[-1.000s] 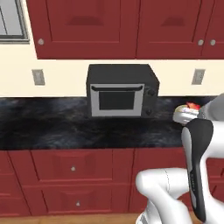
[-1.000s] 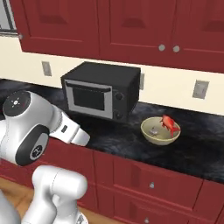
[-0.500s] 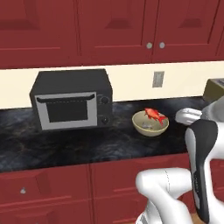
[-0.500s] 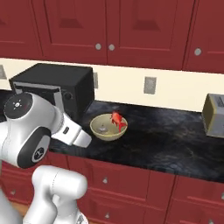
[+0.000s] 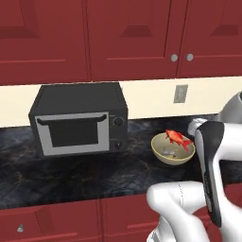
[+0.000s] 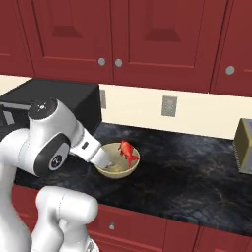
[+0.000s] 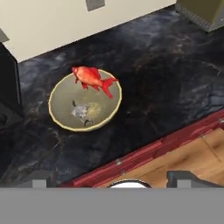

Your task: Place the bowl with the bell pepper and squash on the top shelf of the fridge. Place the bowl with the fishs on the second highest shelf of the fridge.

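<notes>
Inside cream-tan bowl (image 7: 62,114): two fishs (image 7: 92,79).

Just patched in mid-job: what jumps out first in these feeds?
The red-orange fish stands out, perched on the rim of the cream-tan bowl, with a dull grey fish lying in the bottom. The bowl sits on the black counter just right of the black microwave, under red cabinets.

The bowl with the fishs (image 5: 172,151) (image 6: 118,166) (image 7: 84,106) is a plain cream-tan rounded bowl standing upright on the dark counter (image 7: 166,87). A red-orange fish (image 7: 92,79) (image 5: 177,138) (image 6: 127,151) lies across its rim, tail over the edge. A dull grey fish (image 7: 81,111) rests flat on the bottom inside.
</notes>
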Controlling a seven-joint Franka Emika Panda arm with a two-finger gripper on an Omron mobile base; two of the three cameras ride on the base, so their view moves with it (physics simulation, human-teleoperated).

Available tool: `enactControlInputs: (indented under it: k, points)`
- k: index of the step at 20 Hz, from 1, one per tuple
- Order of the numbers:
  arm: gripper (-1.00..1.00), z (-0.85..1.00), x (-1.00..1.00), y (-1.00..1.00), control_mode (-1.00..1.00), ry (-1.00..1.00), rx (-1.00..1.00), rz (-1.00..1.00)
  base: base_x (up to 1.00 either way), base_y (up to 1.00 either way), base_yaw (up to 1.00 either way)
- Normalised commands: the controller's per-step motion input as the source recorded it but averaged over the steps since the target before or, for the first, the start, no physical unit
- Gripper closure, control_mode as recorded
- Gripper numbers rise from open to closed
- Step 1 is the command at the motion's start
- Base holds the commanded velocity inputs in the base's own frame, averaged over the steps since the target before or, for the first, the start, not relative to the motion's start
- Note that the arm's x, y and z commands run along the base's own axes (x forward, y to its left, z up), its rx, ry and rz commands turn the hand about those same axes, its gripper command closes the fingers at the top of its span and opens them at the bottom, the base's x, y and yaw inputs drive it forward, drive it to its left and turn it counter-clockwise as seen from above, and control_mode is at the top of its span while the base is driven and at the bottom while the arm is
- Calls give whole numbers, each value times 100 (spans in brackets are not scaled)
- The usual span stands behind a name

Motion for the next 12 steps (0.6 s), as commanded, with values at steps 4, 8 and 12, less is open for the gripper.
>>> enactControlInputs:
  k: [4, 8, 12]
  points:
    - [-100, -100, 36, -74, -100, 48, 33, -23, 0, 0, 0]
    - [-100, -100, 69, -50, -100, 13, 52, -14, 0, 0, 0]
    - [-100, -69, 97, -4, -100, 0, 12, -5, 0, 0, 0]
